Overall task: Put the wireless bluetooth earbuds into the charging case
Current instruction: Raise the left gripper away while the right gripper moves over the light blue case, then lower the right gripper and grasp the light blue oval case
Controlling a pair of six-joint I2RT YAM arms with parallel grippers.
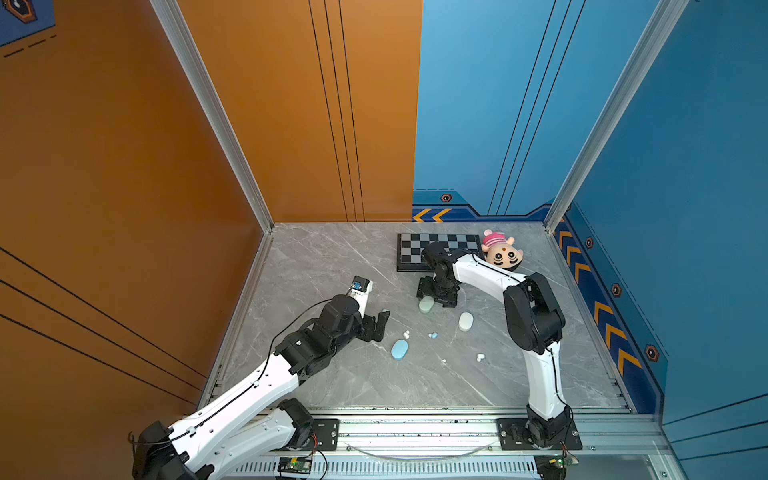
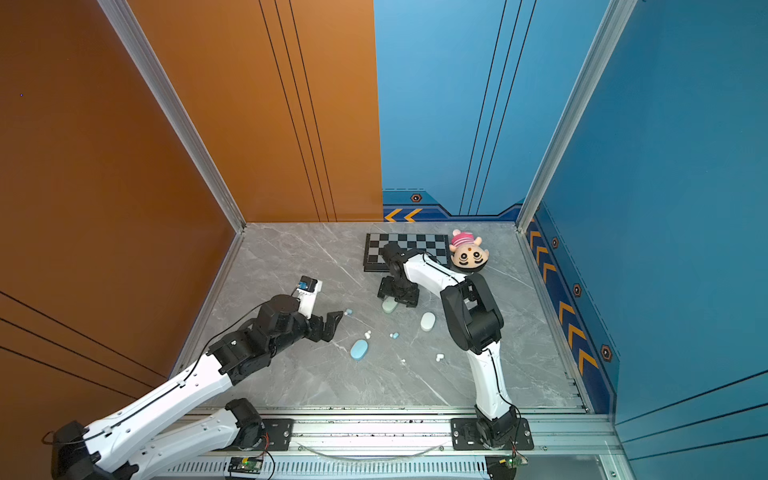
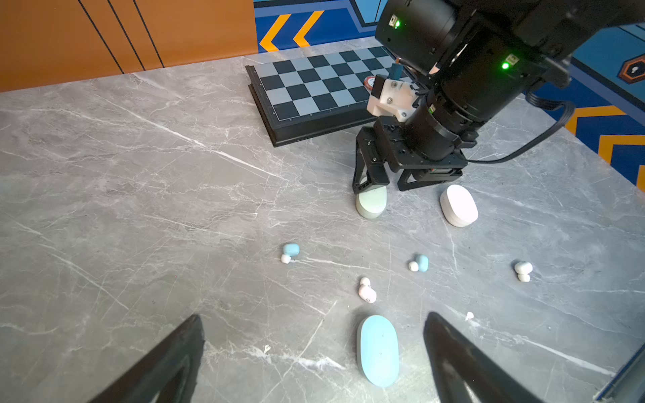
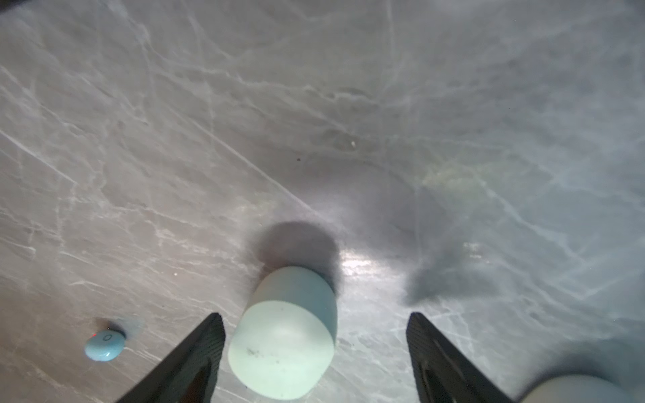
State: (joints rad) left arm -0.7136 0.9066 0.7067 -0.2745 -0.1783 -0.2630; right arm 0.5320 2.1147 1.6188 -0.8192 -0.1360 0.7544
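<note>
Grey marble surface (image 3: pixel 139 174) carries the earbuds (image 3: pixel 367 290), scattered loose between the cases. My right tool (image 4: pixel 316 315) straddles the green charging case (image 4: pixel 282 335), jaws spread, not pinching, I judge to steady it. My left tool (image 3: pixel 313 315) hangs spread near the blue case (image 3: pixel 378 350).

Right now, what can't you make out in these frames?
- Pale green case: right pincer covers its far end in both top views; contact unclear.
- White case: cut off by the right wrist view's edge, blurred.
- White speck: too small in a top view to identify.
- Chessboard: right arm hides part in both top views.
</note>
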